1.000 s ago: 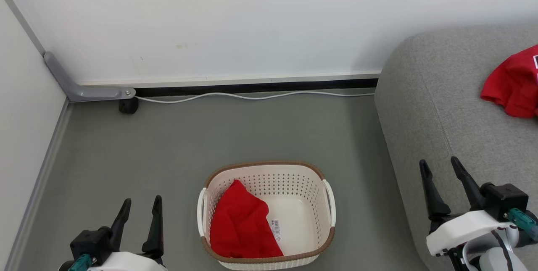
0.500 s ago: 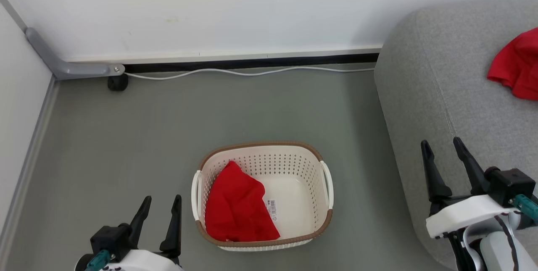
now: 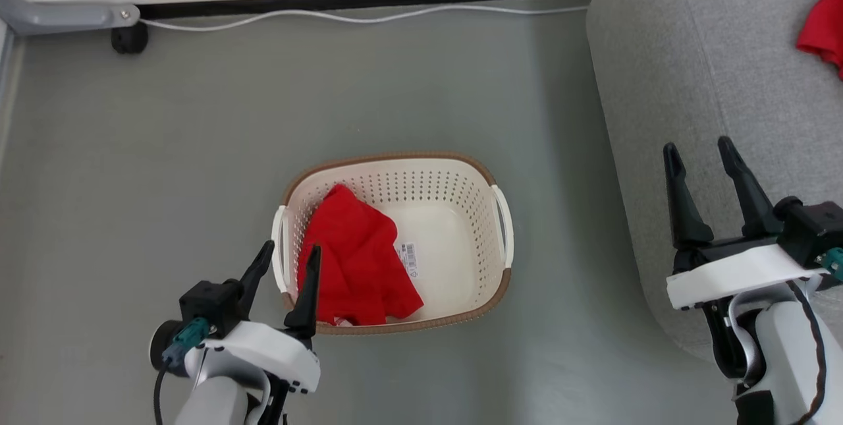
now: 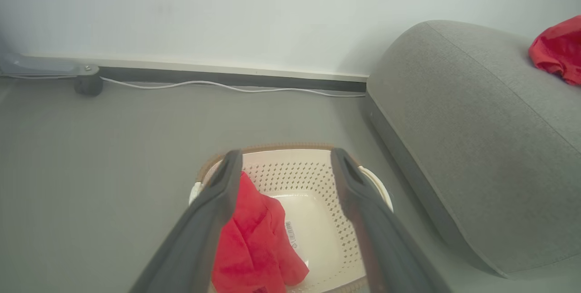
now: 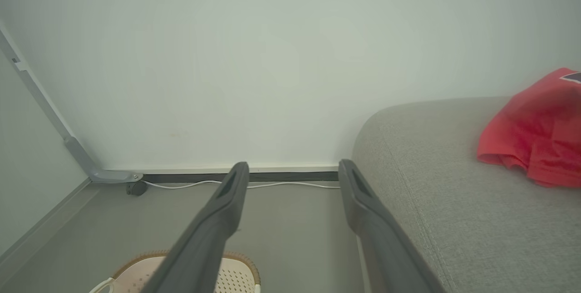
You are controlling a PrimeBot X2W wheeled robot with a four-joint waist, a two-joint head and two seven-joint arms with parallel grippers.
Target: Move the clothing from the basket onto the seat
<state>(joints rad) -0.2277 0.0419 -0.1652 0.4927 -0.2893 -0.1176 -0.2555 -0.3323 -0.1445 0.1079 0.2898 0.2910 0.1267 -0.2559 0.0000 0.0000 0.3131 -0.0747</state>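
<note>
A plain red garment [image 3: 352, 260] lies crumpled in the left half of the cream basket [image 3: 461, 178] on the floor; it also appears as the red garment [image 4: 254, 243] in the basket [image 4: 290, 170] in the left wrist view. My left gripper [image 3: 290, 257] is open above the basket's near-left rim, nothing between its fingers. A second red garment [image 3: 823, 36] rests on the grey seat [image 3: 698, 76] at the right, also seen as red cloth [image 5: 535, 131] on the seat [image 5: 435, 184]. Over the seat's front edge my right gripper [image 3: 698, 151] stands open and empty.
A white cable [image 3: 342, 16] runs along the wall's dark skirting. A grey bracket [image 3: 66, 15] with a black caster [image 3: 128, 37] sits at the far left corner. Grey floor [image 3: 164, 148] surrounds the basket.
The head camera has tilted down, so the wall has slid up mostly out of the picture. My left gripper has come forward and right, over the basket's near-left rim. The garment lies as before.
</note>
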